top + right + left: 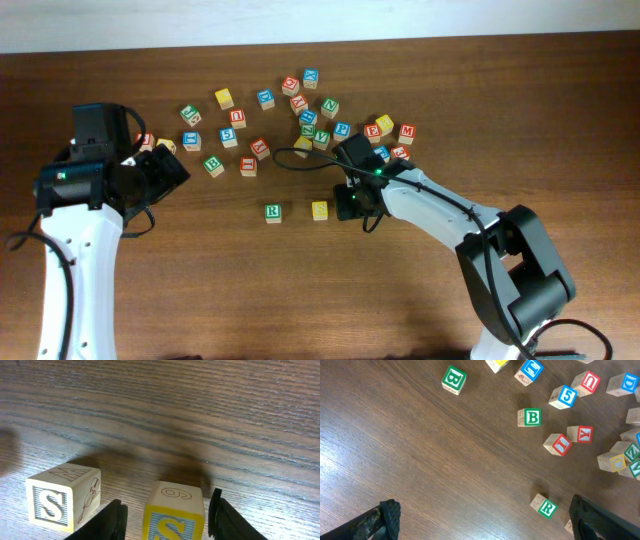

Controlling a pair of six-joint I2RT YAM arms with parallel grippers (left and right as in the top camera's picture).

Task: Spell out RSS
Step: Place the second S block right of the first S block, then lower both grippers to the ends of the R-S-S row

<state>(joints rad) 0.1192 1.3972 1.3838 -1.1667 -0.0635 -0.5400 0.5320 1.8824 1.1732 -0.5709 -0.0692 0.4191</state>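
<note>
A green R block (272, 212) stands on the wooden table, and it also shows in the left wrist view (545, 506). Just right of it stands a yellow S block (319, 210), pale in the right wrist view (62, 497). My right gripper (352, 205) is right of that block, low at the table. In the right wrist view its fingers (166, 502) are open around a yellow S block (175, 517), with a small gap on each side. This block is hidden in the overhead view. My left gripper (170, 165) is open and empty (490, 525), left of the R block.
A loose cluster of several letter blocks (300, 110) lies across the back middle of the table, from near my left gripper to an M block (406, 132). Two green B blocks (532, 417) (453, 379) lie ahead of my left gripper.
</note>
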